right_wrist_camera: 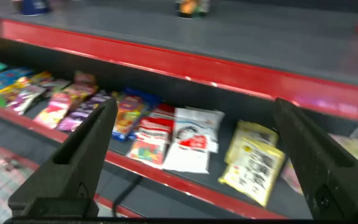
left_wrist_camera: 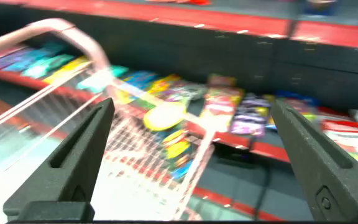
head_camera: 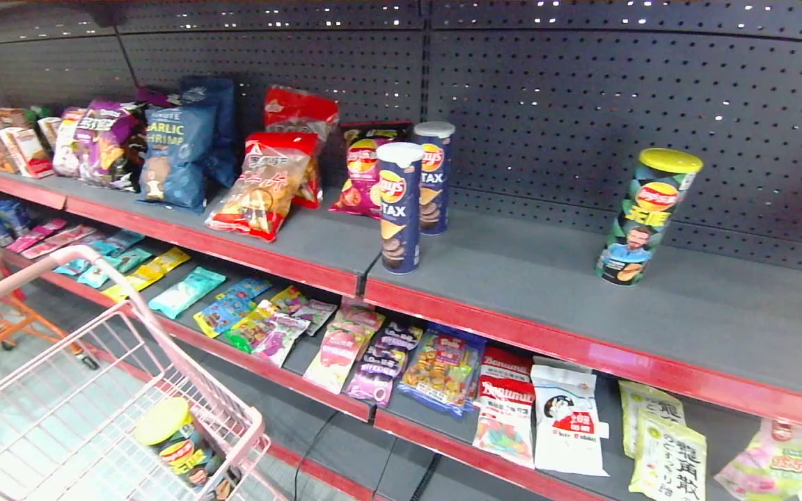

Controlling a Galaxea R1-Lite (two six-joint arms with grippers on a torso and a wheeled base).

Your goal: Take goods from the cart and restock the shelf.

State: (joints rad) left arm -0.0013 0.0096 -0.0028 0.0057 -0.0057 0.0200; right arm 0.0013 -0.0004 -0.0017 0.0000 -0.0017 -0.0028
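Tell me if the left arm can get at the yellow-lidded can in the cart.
Probably yes. The left gripper is open and faces the can, which lies uncovered in the open-topped cart; only the wire walls sit close beside it.

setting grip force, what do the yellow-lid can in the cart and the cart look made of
Yellow-lid can: looks like a printed, slightly glossy cardboard tube with a plastic-looking lid. Cart: thin wire grid, likely metal, coated pink.
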